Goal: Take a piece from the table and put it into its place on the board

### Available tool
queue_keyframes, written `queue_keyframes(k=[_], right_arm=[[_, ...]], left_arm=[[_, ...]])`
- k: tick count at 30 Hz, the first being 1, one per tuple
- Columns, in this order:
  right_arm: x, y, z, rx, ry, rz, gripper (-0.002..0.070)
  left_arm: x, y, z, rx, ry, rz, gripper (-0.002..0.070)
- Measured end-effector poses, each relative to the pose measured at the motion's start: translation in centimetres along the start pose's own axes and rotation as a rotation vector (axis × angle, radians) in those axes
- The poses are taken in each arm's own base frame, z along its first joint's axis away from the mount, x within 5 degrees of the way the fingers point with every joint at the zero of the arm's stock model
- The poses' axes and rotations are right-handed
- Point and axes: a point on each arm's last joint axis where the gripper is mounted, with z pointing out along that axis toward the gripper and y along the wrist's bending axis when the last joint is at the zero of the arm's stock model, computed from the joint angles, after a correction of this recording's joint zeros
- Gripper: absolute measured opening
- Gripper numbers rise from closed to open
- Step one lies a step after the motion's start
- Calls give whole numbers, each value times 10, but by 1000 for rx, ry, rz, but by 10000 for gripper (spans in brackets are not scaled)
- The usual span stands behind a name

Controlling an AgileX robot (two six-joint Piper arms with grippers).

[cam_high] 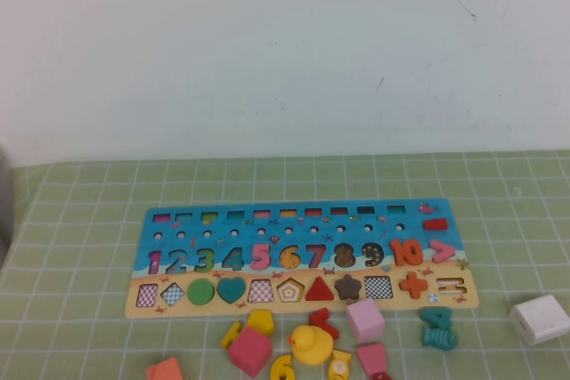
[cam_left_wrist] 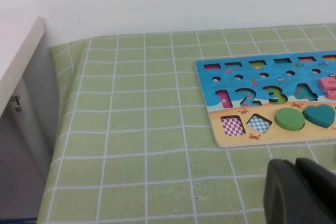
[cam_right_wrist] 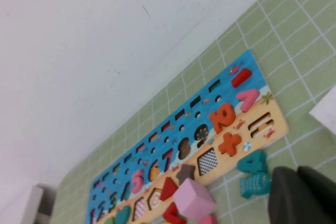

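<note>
A: Grippers?
B: Left gripper (cam_left_wrist: 302, 192): a dark bulk just near of the board's (cam_high: 169, 289) left end, above bare cloth; cannot tell how the jaws stand. Right gripper (cam_right_wrist: 304, 195): a dark bulk beside the teal fish pieces (cam_right_wrist: 254, 174) off the board's right end; cannot tell either. Neither shows in the high view.

A: The piece?
B: Yellow numeral "6" (cam_high: 282, 368), flat, lying on the table (cam_high: 80, 220) at its near edge, beside the yellow duck (cam_high: 309, 343), apart from both grippers.

A: Board contents?
B: Blue upper field with numerals seated; the 6 recess (cam_high: 290, 258) shows orange-brown inside. Tan strip holds a green circle (cam_left_wrist: 289, 118), teal heart (cam_left_wrist: 319, 116), red triangle (cam_high: 319, 289), brown star (cam_high: 347, 287); checkered recesses lie open.

A: Loose items?
B: Pink cube (cam_right_wrist: 193, 199), a white block (cam_high: 540, 319) toward the right edge.
</note>
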Motion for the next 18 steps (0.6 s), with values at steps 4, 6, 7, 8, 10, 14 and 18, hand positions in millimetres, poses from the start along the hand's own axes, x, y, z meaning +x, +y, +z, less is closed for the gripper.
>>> queue_keyframes(k=[4,6,7,8,10,14,18], right_arm=[[0,0,0,0,0,-90,0],[0,1,0,-2,8,-117,0],[-1,3,-2,-8,14,-138,0],[-2,7,-3,-15,17,-159,-1],[-8,19,-10,-38,25,-235,-1],[-25,46,-24,-23,101,-414,-1],[-45,72,-34,33,244,-610,-1]], left_arm=[[0,0,0,0,0,0,-3],[-1,0,0,0,-2,0,-3],[-1,0,0,0,-2,0,-3],[-1,0,0,0,-2,0,-3],[-1,0,0,0,-2,0,-3],[-1,0,0,0,-2,0,-3],[-1,0,0,0,-2,0,-3]])
